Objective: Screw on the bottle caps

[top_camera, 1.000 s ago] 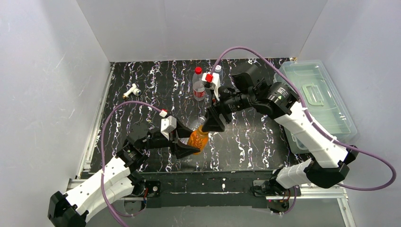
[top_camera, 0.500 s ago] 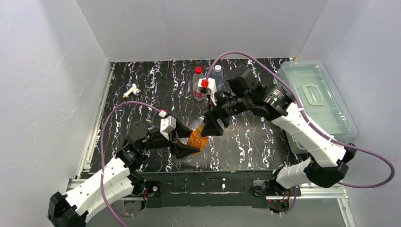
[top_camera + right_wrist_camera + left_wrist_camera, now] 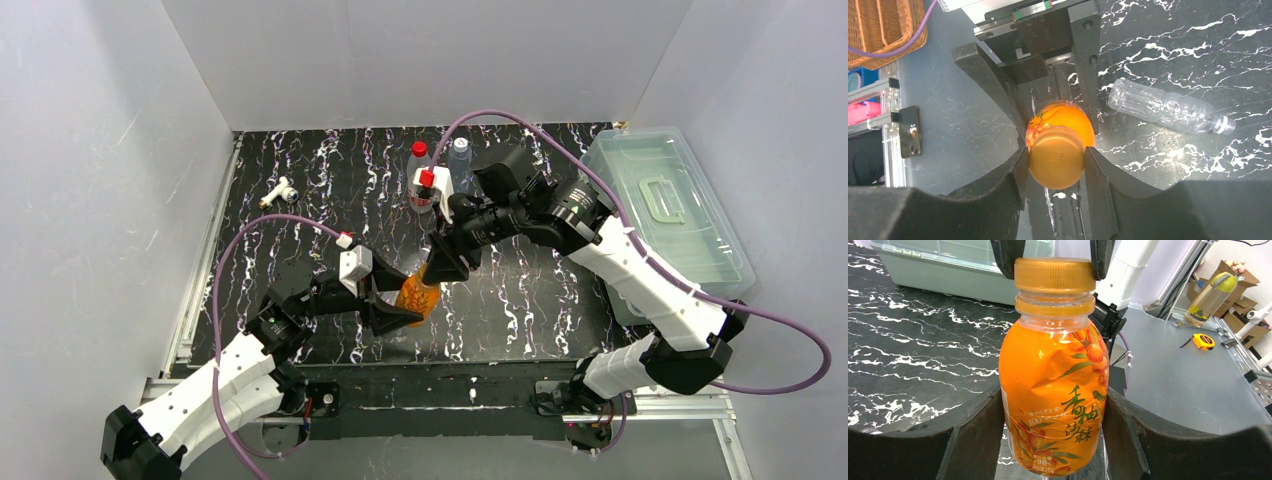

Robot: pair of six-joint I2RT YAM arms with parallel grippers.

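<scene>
An orange juice bottle (image 3: 417, 293) is held upright in the air above the table's front middle. My left gripper (image 3: 396, 302) is shut on its body; in the left wrist view (image 3: 1053, 440) the fingers press both sides of the label. An orange-yellow cap (image 3: 1054, 275) sits on the bottle's neck. My right gripper (image 3: 441, 263) comes from above and is shut on this cap; in the right wrist view (image 3: 1056, 165) the pads touch both sides of the cap (image 3: 1056, 157). Two more bottles stand at the back, one with a red cap (image 3: 418, 148), one with a pale cap (image 3: 459, 144).
An empty clear bottle (image 3: 1168, 107) without a cap lies on the table below the orange bottle. A clear lidded plastic box (image 3: 670, 215) stands at the right edge. A white-and-brass T-shaped fitting (image 3: 277, 190) lies at the back left.
My right gripper has closed on the orange bottle's cap. The left gripper and the bottle have stayed in place.
</scene>
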